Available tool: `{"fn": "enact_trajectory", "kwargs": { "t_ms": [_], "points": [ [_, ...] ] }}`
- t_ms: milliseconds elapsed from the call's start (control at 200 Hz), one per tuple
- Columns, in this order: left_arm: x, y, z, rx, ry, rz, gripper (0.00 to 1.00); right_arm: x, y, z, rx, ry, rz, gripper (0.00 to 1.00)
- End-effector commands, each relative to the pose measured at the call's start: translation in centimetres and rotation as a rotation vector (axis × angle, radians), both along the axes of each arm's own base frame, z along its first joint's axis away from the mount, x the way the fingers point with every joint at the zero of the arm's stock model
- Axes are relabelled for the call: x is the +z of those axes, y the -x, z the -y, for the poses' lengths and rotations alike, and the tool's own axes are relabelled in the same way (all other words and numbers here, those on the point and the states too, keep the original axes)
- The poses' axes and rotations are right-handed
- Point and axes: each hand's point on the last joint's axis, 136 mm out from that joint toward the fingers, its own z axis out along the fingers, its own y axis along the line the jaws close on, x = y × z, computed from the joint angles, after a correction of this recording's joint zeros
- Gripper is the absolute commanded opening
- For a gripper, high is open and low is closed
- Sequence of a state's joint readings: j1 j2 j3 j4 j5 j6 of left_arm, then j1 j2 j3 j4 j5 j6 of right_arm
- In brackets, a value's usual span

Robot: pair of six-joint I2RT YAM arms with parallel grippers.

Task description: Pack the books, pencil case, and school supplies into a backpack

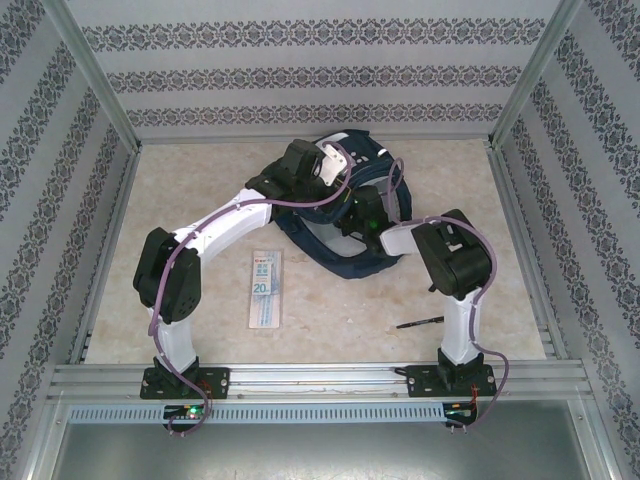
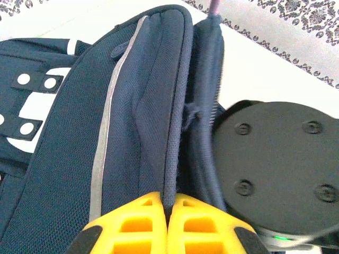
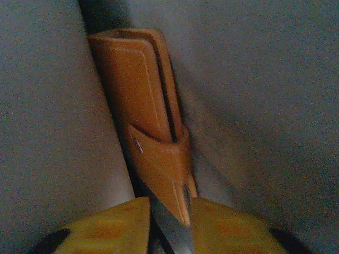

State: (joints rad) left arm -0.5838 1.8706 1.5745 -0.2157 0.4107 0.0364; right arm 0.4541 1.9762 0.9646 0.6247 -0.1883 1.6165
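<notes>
Right end effector (image 3: 169, 211) astride orange piece (image 3: 137, 90)

A beige marbled table (image 1: 180, 200) is seen from above, enclosed by patterned walls (image 1: 300, 75) and a metal frame (image 1: 320, 380). A dark navy backpack (image 1: 378, 158) with white patches is laid toward the far side of the table. The left arm (image 1: 215, 235) is arched over onto its left part. The right arm (image 1: 455, 255) is bent toward its near right edge. A long translucent ruler set (image 1: 265, 288) marked with a blue "20" is placed on the near side of the backpack, between the arms. A slim black pen (image 1: 420, 322) is laid near the right arm, well apart from the ruler set.
</notes>
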Motion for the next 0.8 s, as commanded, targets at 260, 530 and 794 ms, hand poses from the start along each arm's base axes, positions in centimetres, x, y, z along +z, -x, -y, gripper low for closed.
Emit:
{"fn": "enact_trajectory", "kwargs": {
  "t_ms": [260, 530, 794],
  "points": [
    [-0.2, -0.7, -0.8, 0.032, 0.026, 0.020, 0.17, -0.1, 10.1, 7.5, 0.076, 0.166, -0.115, 0.36],
    [2.0, 3.4, -5.1, 0.148, 0.035, -0.050, 0.52, 3.2, 17.8, 14.0, 0.211, 0.615, -0.053, 0.33],
    [-3.8, 8.9, -15.0, 0.479, -0.016, -0.555, 0.64, 7.2, 22.5, 13.9, 0.479, 0.906, 0.018, 0.34]
  ]
}}
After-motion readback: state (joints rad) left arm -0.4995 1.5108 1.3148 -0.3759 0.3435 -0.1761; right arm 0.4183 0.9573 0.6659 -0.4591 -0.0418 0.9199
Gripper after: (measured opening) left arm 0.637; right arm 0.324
